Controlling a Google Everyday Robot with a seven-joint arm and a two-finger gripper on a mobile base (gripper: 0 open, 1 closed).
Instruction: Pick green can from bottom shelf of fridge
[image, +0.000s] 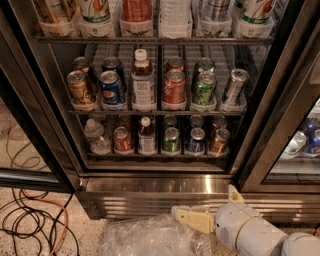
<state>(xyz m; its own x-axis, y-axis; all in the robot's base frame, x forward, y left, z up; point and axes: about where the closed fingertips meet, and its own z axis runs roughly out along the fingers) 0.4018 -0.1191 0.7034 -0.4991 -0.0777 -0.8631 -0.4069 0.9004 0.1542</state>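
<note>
The green can stands upright at the front of the bottom shelf, between a small bottle on its left and a blue can on its right. The fridge has its door open, and its ribbed steel base shows below the shelf. My gripper is low on the floor side, below and right of the green can and well apart from it. Its pale yellow fingers are spread open and hold nothing.
A red can and a copper can also stand on the bottom shelf. The rack above holds a darker green can. Crumpled clear plastic lies below the fridge. Cables lie at left. A second cooler stands at right.
</note>
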